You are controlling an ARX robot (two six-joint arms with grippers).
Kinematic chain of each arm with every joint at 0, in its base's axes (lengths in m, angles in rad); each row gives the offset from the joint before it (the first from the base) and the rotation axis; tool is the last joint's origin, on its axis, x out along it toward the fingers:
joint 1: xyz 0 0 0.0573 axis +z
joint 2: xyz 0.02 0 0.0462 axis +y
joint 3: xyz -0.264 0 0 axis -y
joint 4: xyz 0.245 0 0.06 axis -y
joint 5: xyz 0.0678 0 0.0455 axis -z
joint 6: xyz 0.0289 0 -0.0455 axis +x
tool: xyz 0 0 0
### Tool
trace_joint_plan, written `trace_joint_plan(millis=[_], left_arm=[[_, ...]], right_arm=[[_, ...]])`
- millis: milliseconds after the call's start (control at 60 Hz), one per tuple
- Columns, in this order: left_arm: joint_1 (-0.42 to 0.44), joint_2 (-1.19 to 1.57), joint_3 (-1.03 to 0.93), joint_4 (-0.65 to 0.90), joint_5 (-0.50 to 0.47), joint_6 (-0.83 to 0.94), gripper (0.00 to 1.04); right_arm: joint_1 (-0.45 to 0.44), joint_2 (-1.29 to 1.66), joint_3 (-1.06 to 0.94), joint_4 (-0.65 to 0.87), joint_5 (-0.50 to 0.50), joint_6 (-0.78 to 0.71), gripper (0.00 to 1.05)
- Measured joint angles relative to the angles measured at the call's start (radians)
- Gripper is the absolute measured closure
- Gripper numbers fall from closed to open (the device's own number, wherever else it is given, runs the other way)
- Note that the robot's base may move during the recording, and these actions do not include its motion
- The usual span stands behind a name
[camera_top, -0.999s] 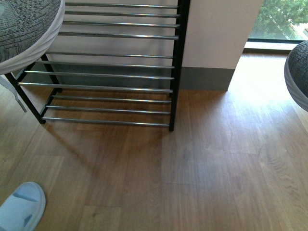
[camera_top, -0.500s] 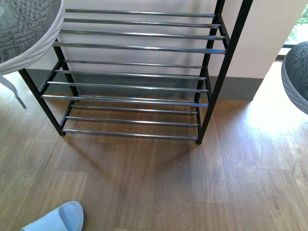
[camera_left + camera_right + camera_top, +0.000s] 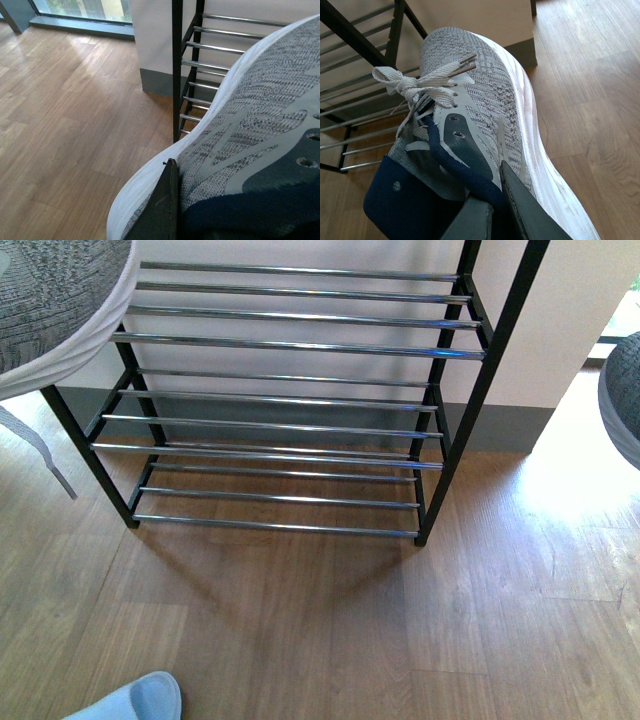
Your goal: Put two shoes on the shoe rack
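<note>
Wood floor [image 3: 300, 640] lies before the rack [image 3: 290, 344], mid-frame; left gripper [image 3: 169, 200] pinches one shoe [image 3: 260, 125], right gripper [image 3: 492, 200] pinches the other shoe [image 3: 490, 95], both held high for shelving.

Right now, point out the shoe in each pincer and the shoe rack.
left arm's shoe [image 3: 260, 115]: left wrist view, grey knit upper.
right arm's shoe [image 3: 490, 85]: right wrist view, knit toe area.
shoe rack [image 3: 300, 346]: front view, a chrome rod.
</note>
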Motion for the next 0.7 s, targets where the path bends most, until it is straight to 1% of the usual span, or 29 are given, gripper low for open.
trace_joint_plan(millis=[233, 699], left_arm=[[0.000, 0.002, 0.000, 0.000, -0.005, -0.001, 1.03], [0.000, 0.002, 0.000, 0.000, -0.003, 0.000, 1.03]], right_arm=[[0.002, 0.000, 0.000, 0.000, -0.014, 0.000, 1.03], [0.002, 0.000, 0.000, 0.000, -0.007, 0.000, 1.03]])
